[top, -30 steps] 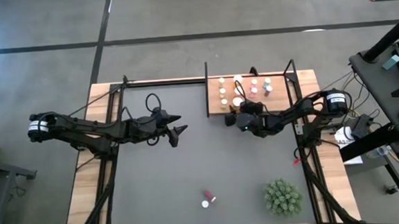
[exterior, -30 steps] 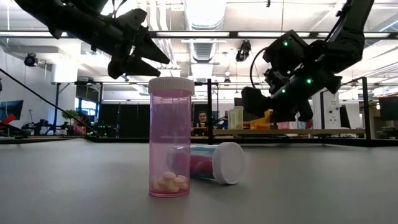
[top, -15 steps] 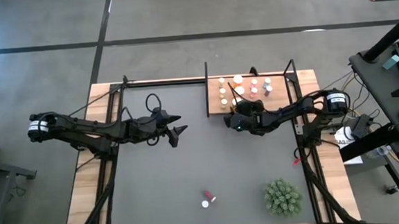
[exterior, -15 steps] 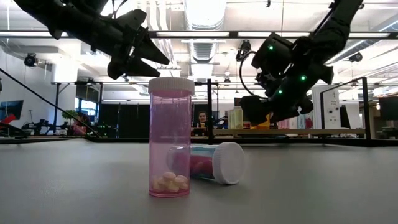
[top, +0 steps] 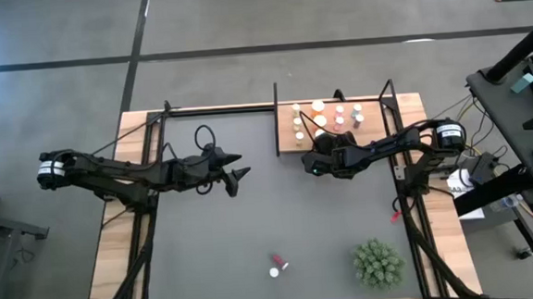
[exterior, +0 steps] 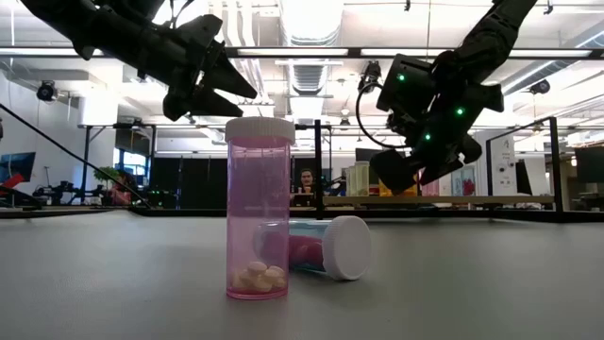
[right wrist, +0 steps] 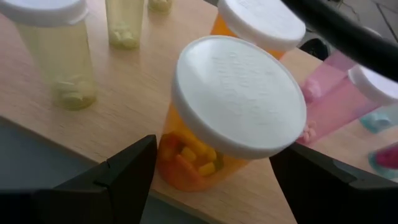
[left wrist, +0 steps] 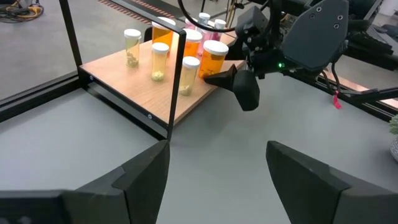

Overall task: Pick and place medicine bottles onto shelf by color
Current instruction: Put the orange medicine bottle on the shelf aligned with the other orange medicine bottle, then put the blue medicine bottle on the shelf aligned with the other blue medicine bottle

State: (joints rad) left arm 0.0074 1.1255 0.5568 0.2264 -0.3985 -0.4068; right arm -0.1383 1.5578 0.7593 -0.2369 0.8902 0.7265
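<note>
- The right gripper (top: 312,164) hangs at the near edge of the shelf (top: 287,144), at the far right part of the grey mat (top: 207,237). Its fingers are spread wide and clasp nothing.
- In the right wrist view an orange bottle (right wrist: 214,130) with a broad white cap stands upright on the wooden board, straight ahead of that gripper; the two dark fingers (right wrist: 118,171) sit to either side of it, clear of its body.
- A second orange bottle (right wrist: 261,25) stands just behind the first; pale green bottles (right wrist: 59,56) stand to one side and pink bottles (right wrist: 339,102) to the other, all upright on the board.
- From the left wrist view the shelf (left wrist: 118,68) shows its thin black posts, with the pale green bottles (left wrist: 158,59) towards one end and the orange ones (left wrist: 214,59) beside the right gripper (left wrist: 239,84).
- The left gripper (top: 235,170) waits above the mat, well apart from the shelf, fingers parted and empty (its tips point towards the shelf).
- Two bottles are off the shelf, near the front of the mat: a pink one upright (exterior: 258,208), a blue one on its side (exterior: 316,247) just behind it, touching or nearly so.
- A spiky green plant (top: 377,262) sits at the mat's front right corner.
</note>
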